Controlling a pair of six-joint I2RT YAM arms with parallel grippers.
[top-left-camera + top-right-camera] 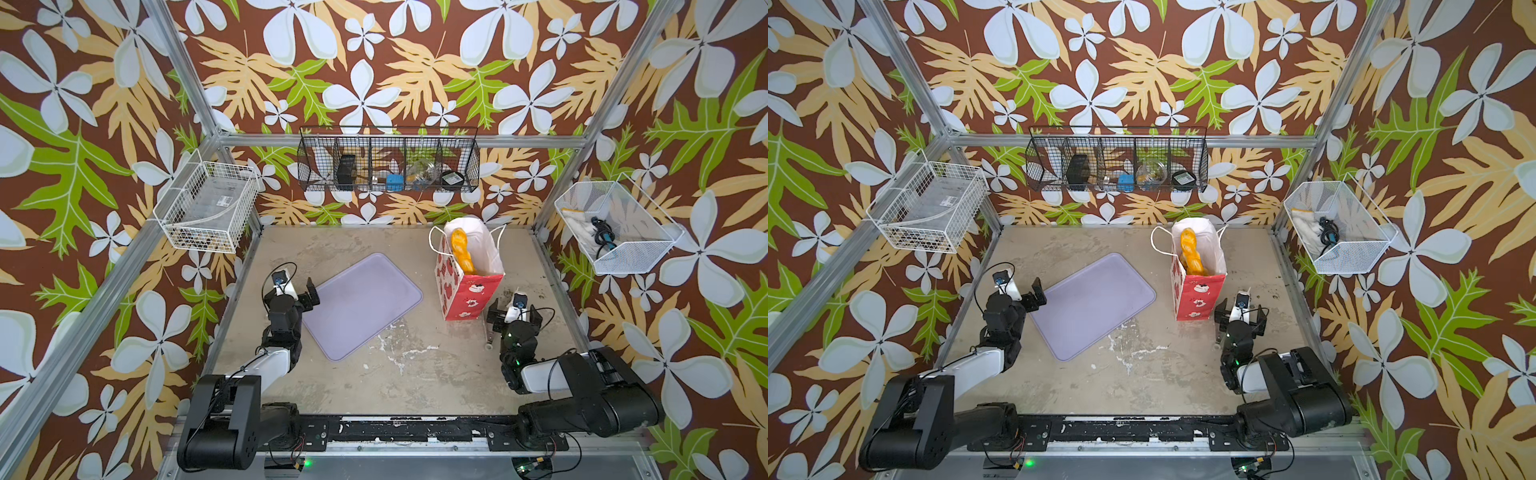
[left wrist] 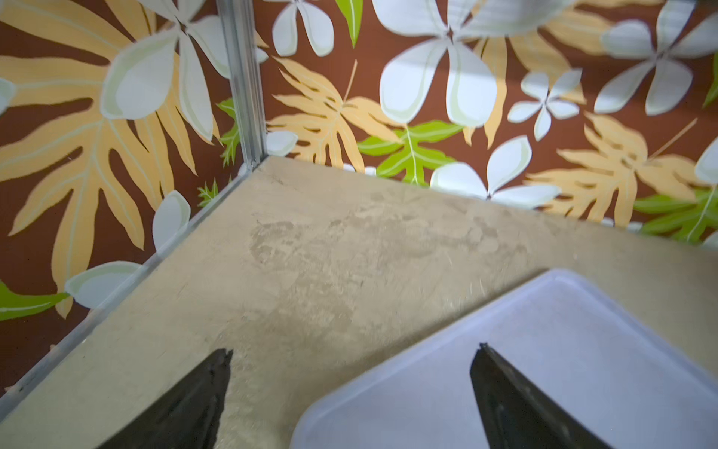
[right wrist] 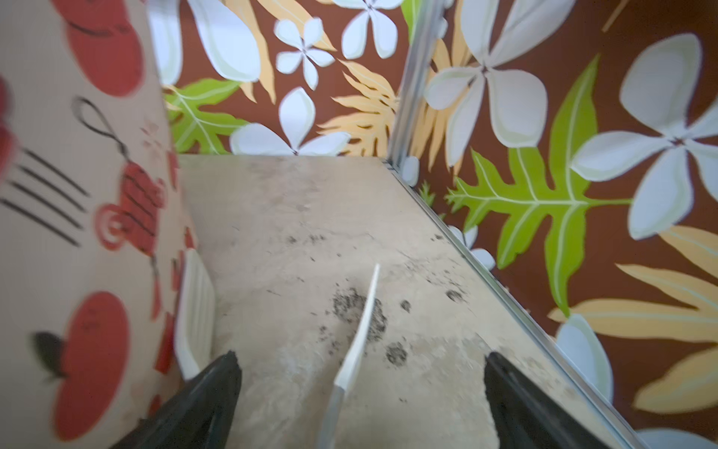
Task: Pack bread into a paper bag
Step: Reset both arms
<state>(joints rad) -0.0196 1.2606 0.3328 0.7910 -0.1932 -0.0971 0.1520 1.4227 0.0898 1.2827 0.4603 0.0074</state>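
judging the packing done, with the tray (image 1: 361,307) bare and the bread (image 1: 461,249) standing in the paper bag (image 1: 465,297), we hold our right gripper (image 3: 359,355) wide and empty just beside the bag's base, our left gripper (image 2: 355,350) wide at the tray's edge, and next need only withdraw without nudging it.

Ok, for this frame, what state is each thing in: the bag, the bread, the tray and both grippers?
paper bag, upright, mouth open.
bread, one orange braid showing, standing inside the paper bag; any others hidden.
tray, flat on the table, nothing on it.
left gripper, open, empty, over the tray's corner.
right gripper, open, beside the paper bag.
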